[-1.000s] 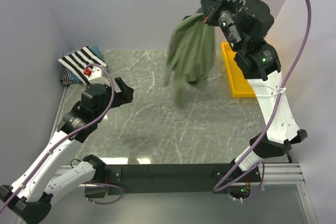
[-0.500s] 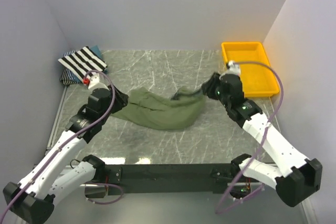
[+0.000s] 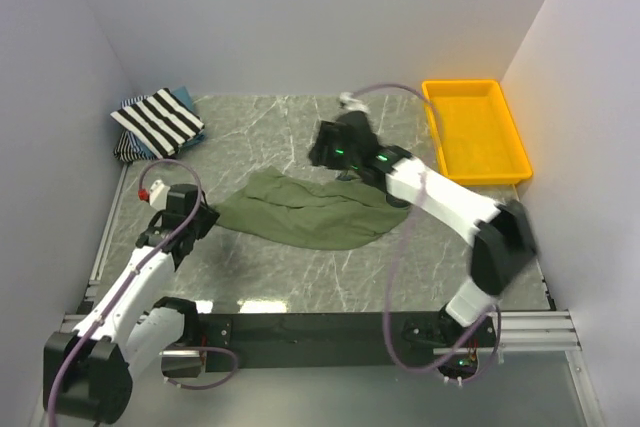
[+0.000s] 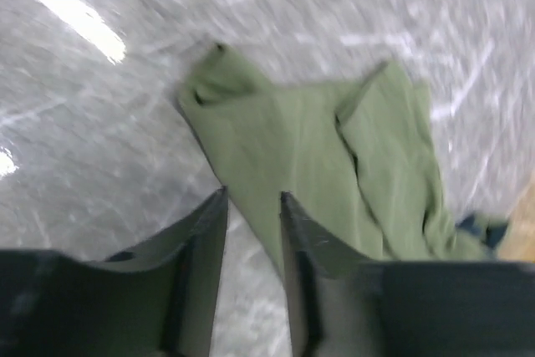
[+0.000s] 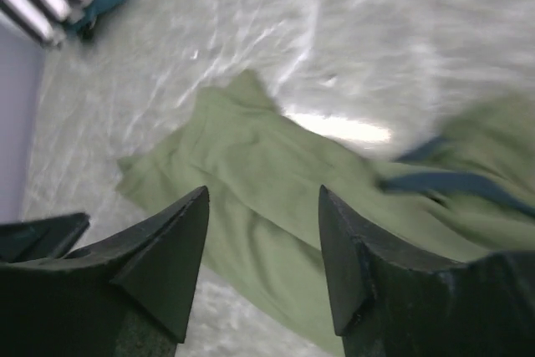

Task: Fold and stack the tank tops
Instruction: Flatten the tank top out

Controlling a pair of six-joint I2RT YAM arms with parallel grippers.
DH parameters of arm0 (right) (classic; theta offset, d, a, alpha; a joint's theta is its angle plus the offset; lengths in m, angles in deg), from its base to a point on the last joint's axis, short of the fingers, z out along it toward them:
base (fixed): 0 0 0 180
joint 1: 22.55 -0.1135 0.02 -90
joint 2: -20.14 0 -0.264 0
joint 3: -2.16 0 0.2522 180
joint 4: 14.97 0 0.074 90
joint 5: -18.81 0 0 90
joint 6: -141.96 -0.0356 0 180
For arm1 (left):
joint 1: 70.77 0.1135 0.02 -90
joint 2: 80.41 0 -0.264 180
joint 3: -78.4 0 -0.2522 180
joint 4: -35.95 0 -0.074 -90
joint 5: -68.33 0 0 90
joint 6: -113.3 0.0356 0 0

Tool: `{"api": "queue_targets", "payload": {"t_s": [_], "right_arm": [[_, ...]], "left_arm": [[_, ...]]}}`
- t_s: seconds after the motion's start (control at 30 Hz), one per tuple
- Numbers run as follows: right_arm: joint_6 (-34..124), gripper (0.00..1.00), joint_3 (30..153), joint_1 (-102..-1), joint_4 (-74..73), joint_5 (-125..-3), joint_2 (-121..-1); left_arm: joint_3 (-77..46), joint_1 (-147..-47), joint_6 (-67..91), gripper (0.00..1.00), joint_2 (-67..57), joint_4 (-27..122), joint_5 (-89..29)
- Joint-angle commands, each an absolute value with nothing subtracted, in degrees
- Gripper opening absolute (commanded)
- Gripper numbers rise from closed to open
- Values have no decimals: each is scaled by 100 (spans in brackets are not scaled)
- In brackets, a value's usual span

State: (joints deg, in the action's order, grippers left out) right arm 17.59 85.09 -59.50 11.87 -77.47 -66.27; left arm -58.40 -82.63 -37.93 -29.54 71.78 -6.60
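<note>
1. An olive-green soft tank top (image 3: 310, 212) is seen lying in a crumpled band on the grey marbled table (image 3: 300, 272), at the centre of the overhead frame. Its navy trim (image 5: 451, 181) is shown at the right of the right wrist view.
2. The left gripper (image 3: 203, 219) is pictured at the garment's left tip, left of centre in the overhead frame. In its own blurred wrist view, its fingers (image 4: 209, 232) are held a narrow gap apart over the cloth's edge.
3. The right gripper (image 3: 322, 155) is shown over the garment's upper edge, just above centre. Its fingers (image 5: 167, 257) are spread wide, with the green cloth seen beyond them.
4. A black-and-white striped tank top (image 3: 158, 122) is laid on a bluish tank top (image 3: 185, 99) in the upper left corner, well apart from the olive one.
5. A yellow plastic tray (image 3: 475, 132) is seen at the upper right.
</note>
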Motion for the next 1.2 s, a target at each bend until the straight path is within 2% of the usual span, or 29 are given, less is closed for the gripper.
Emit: {"api": "queue_targets", "payload": {"t_s": [0.0,0.03,0.13,0.33,0.4,0.6,0.77,0.93,1.03,1.07,1.17], "right_arm": [[2259,60,10119,-6526,1502,-7532,-8002],[2295,58,10483,-6605,1635,-7523,-8650],[2401,54,11740,-6799,2048,-7497,-9767],[2533,54,13921,-7045,2944,-7198,-11501],[2559,57,14273,-7150,3077,-7346,-11810],[2612,63,14371,-7230,2990,-7742,-12171],[2647,63,14468,-7291,2972,-7989,-12444],[2621,53,14257,-7291,2815,-8182,-12409],[2612,29,14169,-7274,2753,-8261,-12348],[2595,18,14082,-7265,2683,-8270,-12269],[2577,2,13906,-7274,2560,-8349,-12059]], "left_arm": [[-5874,-7948,-4103,39,-2707,6598,-717],[-5874,-7860,-4129,47,-2558,6484,-708],[-5865,-7711,-4173,55,-2364,6290,-682],[-5839,-7386,-4147,64,-2003,6088,-655],[-5900,-7254,-4130,69,-1889,5965,-708],[-6006,-7095,-3980,71,-1511,5596,-1094],[-6138,-7086,-3919,71,-1309,5218,-1332],[-6129,-7086,-3927,71,-967,5095,-1455],[-6138,-7095,-3927,70,-808,5059,-1499],[-6147,-7095,-3927,69,-781,5024,-1517],[-6164,-7095,-3936,66,-685,5015,-1508]]}}
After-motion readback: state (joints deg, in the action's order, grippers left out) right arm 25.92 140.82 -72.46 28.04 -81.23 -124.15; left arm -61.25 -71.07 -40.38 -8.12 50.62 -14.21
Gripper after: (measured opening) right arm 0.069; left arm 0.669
